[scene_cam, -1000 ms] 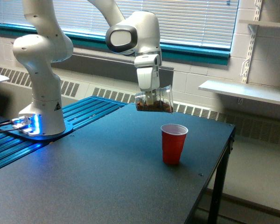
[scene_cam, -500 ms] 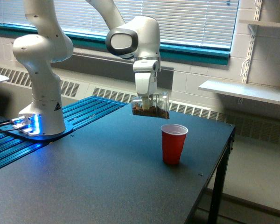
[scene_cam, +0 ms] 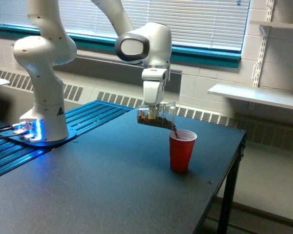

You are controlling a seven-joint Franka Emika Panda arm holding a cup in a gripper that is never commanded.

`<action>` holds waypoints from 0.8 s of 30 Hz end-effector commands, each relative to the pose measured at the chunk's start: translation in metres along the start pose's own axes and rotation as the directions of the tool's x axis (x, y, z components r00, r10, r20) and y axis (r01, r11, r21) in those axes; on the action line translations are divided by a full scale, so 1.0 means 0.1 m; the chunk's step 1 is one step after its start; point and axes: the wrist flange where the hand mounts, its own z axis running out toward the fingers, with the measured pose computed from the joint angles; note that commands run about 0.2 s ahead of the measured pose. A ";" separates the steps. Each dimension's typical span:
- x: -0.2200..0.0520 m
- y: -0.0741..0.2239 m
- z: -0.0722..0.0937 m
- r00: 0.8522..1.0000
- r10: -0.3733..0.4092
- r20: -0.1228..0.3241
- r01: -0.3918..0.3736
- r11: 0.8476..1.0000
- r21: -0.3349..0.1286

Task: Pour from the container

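My gripper (scene_cam: pixel 152 110) is shut on the container (scene_cam: pixel 156 116), a small clear plastic cup with brown bits inside. The container lies tipped on its side, mouth toward the exterior view's right and angled slightly down. A thin stream of brown bits falls from its lip into the red cup (scene_cam: pixel 181 150). The red cup stands upright on the dark table (scene_cam: pixel 102 190), just below and to the right of the container's mouth.
The arm's white base (scene_cam: pixel 41 114) stands at the exterior view's left on a blue ribbed surface (scene_cam: pixel 83 122). The table's right edge (scene_cam: pixel 237 161) runs close to the red cup. A white wall shelf (scene_cam: pixel 256 95) hangs at the right.
The container has tipped further. Brown bits now spill from its mouth into the red cup.
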 end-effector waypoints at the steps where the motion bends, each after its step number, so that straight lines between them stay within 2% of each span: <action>1: 0.10 -0.12 -0.11 1.000 -0.007 -0.017 0.007 1.000 -0.011; 24: 0.18 -0.20 -0.18 0.996 -0.089 0.010 0.090 0.992 -0.093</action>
